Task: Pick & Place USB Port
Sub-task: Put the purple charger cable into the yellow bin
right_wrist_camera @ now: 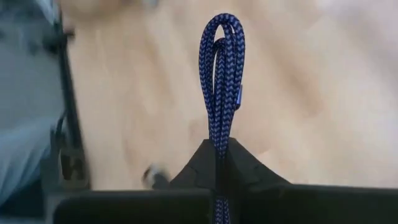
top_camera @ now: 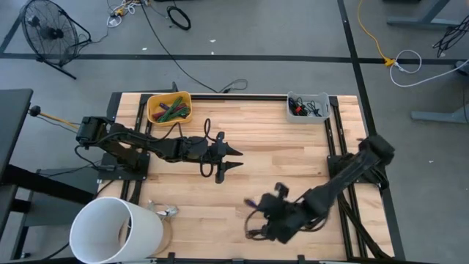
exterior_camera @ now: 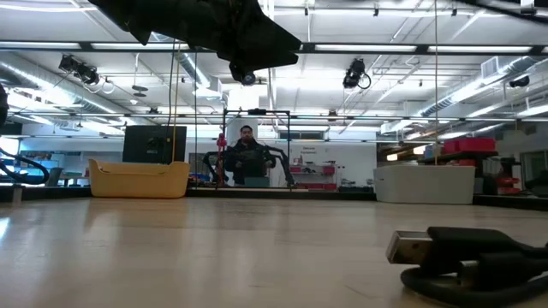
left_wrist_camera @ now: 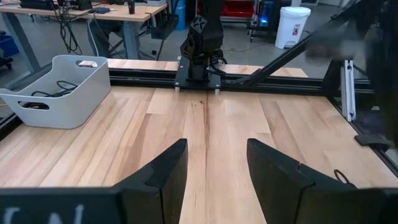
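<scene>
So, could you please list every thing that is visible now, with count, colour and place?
Braided cable: one, blue, looped, pinched in the right gripper.
USB cable: one, black with a metal plug, on the table's near right part.
Yellow bin: one, far left of the table, holding red and green items.
Grey bin: one, far right of the table, holding dark cables.
White bucket: one, near left corner.
Table: one, light wood.
Fan: one, black, on the floor.
Person: one, in the room behind.
Left gripper: open, over the table's middle.
Right gripper: shut on the braided cable, near edge.
</scene>
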Robot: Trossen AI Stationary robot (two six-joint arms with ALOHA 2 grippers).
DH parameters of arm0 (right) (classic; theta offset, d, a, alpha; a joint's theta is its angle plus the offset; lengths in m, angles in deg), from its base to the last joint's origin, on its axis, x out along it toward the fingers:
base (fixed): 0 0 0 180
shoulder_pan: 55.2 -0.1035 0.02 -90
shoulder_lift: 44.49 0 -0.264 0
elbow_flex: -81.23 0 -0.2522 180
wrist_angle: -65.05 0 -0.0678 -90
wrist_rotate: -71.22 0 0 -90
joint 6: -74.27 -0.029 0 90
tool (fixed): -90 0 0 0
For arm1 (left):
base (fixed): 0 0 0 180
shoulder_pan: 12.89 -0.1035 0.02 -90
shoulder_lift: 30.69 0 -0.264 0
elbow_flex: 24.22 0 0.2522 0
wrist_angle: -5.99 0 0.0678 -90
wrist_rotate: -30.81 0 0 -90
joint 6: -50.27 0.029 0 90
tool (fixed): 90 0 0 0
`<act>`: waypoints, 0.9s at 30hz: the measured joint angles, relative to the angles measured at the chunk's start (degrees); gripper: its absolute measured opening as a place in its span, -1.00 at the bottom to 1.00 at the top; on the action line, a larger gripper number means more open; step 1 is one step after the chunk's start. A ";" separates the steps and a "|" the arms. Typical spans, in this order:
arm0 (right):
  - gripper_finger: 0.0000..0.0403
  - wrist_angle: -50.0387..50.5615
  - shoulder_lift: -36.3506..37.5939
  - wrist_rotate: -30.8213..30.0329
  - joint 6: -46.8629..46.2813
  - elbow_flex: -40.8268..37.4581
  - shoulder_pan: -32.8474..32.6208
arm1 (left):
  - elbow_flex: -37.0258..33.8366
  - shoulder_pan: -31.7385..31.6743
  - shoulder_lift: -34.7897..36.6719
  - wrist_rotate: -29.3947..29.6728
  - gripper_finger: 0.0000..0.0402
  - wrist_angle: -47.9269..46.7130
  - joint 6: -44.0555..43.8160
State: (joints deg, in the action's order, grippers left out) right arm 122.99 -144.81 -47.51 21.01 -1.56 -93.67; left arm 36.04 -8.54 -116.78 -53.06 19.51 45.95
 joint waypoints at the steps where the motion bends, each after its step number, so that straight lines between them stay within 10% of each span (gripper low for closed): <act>1: -0.98 1.10 1.57 -3.20 -0.24 0.02 -0.54 | 0.00 0.01 0.00 0.00 -0.15 0.02 0.02; 14: -0.98 0.56 10.37 -40.72 1.82 -3.37 -3.99 | 0.00 -0.01 0.00 -2.23 -0.15 3.61 -1.39; 27: -0.98 -35.18 10.37 -37.98 30.08 -13.30 4.84 | 0.00 -0.01 0.00 -7.55 -0.15 9.41 -3.00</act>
State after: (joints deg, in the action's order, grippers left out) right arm 87.81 -134.44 -85.49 51.10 -14.86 -88.83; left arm 36.04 -8.55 -116.78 -60.61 28.92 42.96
